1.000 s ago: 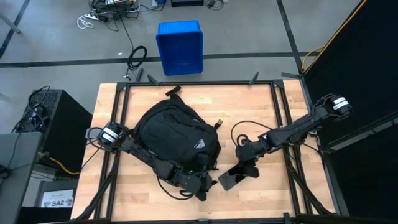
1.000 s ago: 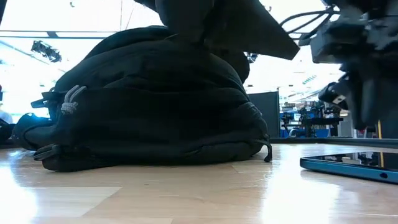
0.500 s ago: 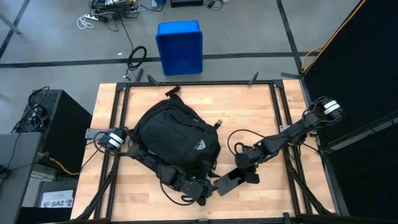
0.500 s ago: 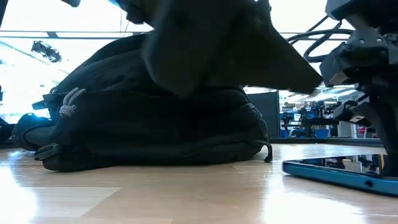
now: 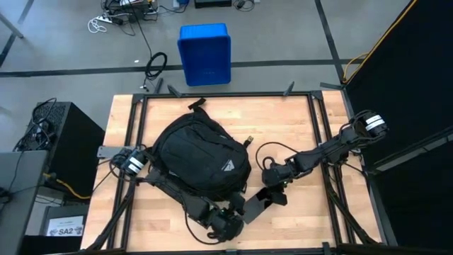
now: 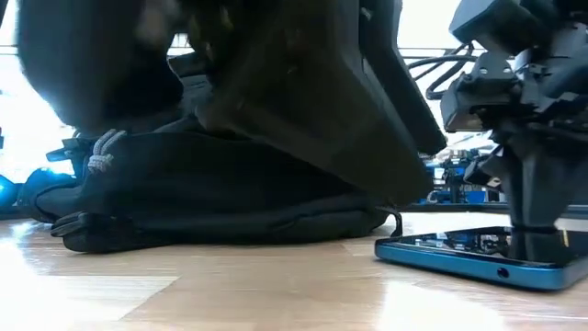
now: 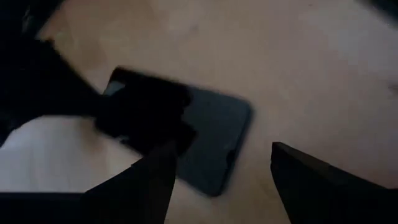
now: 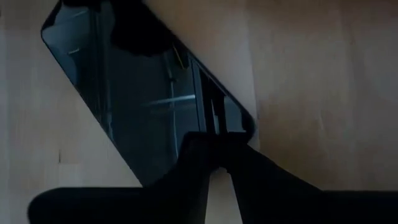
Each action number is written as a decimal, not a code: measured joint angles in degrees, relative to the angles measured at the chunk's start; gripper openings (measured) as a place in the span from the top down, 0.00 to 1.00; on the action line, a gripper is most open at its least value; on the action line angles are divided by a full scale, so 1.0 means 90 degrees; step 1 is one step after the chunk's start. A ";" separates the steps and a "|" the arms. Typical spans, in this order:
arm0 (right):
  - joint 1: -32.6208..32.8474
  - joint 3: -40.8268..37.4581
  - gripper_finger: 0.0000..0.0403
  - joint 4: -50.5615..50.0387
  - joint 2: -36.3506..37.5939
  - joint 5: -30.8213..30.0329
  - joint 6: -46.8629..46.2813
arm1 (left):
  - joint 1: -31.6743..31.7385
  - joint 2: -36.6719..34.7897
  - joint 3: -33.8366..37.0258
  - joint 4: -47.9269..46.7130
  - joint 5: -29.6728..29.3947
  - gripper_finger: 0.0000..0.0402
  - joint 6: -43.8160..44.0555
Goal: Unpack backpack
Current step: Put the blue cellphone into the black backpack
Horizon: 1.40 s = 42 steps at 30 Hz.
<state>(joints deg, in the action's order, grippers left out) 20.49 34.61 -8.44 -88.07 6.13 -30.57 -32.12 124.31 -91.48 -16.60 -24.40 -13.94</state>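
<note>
Lying flat at about five o'clock on the wooden table (image 5: 297, 134), a dark tablet (image 5: 255, 207) rests just beside the near edge of the backpack (image 5: 202, 157). The right gripper (image 5: 271, 195), fingers nearly closed, presses down on the tablet's three-o'clock end; no grasp around it is visible. The left gripper (image 5: 225, 219), fingers half open and holding nothing, hovers at six o'clock, just beside the tablet's nine-o'clock end and in front of the backpack. The backpack lies on its back at the table's centre, slightly toward nine o'clock. Beyond the table, at twelve o'clock, a blue bin (image 5: 204, 54) stands on the floor.
</note>
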 joint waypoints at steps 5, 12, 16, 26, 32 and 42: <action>-0.0124 -0.0013 0.90 0.0294 -0.0009 0.0164 -0.0110 | 0.0034 0.0000 0.0000 -0.0154 0.0061 0.44 0.0059; 0.0029 -0.0015 0.91 0.0409 -0.0015 0.0442 -0.0476 | 0.0073 0.0000 0.0005 -0.0102 -0.0068 0.44 0.0176; 0.0181 -0.0015 0.89 0.0416 -0.0015 0.0476 -0.0651 | 0.0080 0.0000 0.0007 -0.0062 -0.0178 0.44 0.0405; 0.0212 -0.0012 0.89 0.0435 -0.0010 0.0414 -0.0656 | 0.0288 0.0131 0.0031 -0.0038 -0.0067 0.44 0.0975; 0.0408 -0.0010 0.90 0.0438 -0.0010 0.0892 -0.0753 | 0.0429 0.0151 0.0123 -0.0440 -0.0475 0.44 0.1523; 0.0843 -0.0012 0.87 0.0477 -0.0010 0.1305 -0.0574 | 0.0493 0.0134 0.0148 -0.0642 -0.0973 0.44 0.1599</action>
<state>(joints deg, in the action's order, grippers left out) 28.08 34.50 -4.14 -88.16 17.87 -35.73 -27.68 125.51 -90.15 -22.38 -33.16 0.45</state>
